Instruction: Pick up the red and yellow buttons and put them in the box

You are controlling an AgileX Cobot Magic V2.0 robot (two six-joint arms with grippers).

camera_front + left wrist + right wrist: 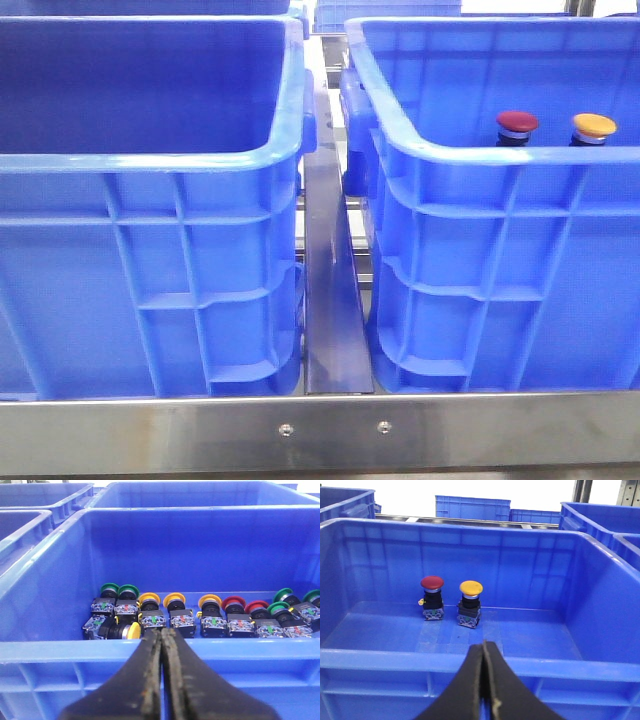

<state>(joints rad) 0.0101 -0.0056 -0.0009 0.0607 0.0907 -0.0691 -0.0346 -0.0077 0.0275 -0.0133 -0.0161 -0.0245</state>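
The red button [517, 124] and the yellow button [594, 126] stand upright side by side inside the right blue box [480, 155]. In the right wrist view the red button [432, 583] and yellow button [470, 588] stand on the floor of this box [395, 657] near its far wall. My right gripper [484, 644] is shut and empty, outside the near rim. My left gripper [161, 632] is shut and empty, outside the near rim of another blue crate [60, 650]. Neither gripper shows in the front view.
The crate in the left wrist view holds a row of several buttons: green [109, 588], yellow [149, 599] and red [233, 603] caps. In the front view the left crate [150, 160] stands beside the box, a metal rail [335, 300] between them. More blue crates stand behind.
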